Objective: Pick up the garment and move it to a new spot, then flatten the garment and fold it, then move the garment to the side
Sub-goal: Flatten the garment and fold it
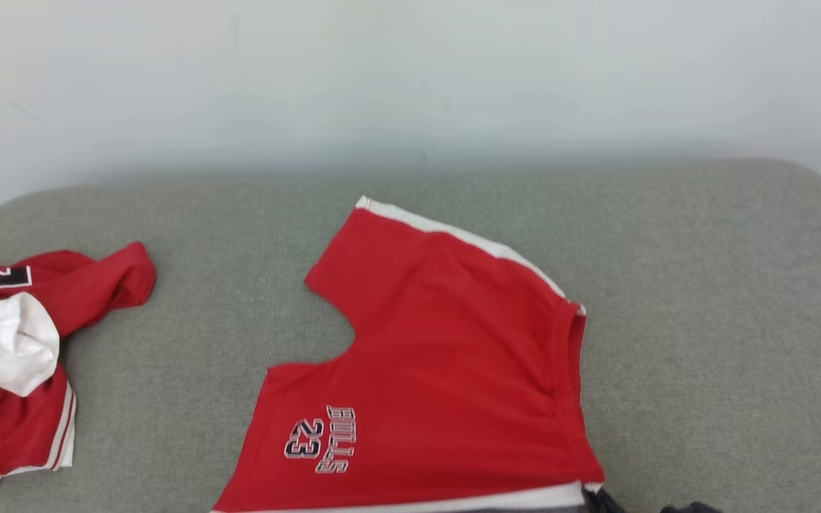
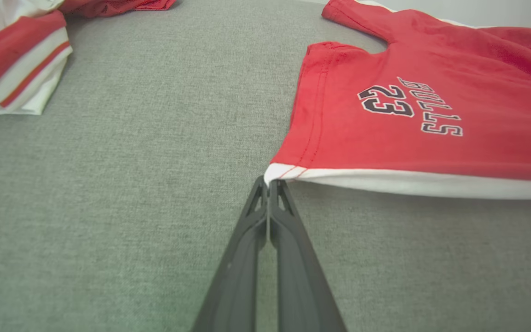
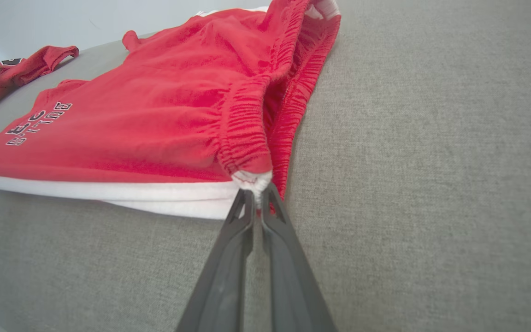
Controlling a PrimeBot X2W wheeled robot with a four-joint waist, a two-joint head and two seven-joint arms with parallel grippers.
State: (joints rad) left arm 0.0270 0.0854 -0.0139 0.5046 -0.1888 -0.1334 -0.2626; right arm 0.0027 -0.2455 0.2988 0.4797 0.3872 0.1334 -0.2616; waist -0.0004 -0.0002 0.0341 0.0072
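Note:
The garment [image 1: 439,342] is a pair of red shorts with white side stripes and "BULLS 23" printed on one leg, lying mostly flat on the grey cushion [image 1: 703,320]. In the left wrist view my left gripper [image 2: 270,182] is shut on the white corner of the garment [image 2: 431,138] at the leg hem. My right gripper [image 3: 256,193] is shut on the near corner of the gathered waistband of the garment [image 3: 155,115]. A dark bit of the right gripper [image 1: 599,501] shows at the shorts' lower right corner in the head view.
A second red and white garment [image 1: 11,356] lies crumpled at the cushion's left end, also seen as a jersey [image 2: 16,60] in the left wrist view. A pale wall [image 1: 410,85] stands behind. Bare grey cushion stretches to the right of the shorts.

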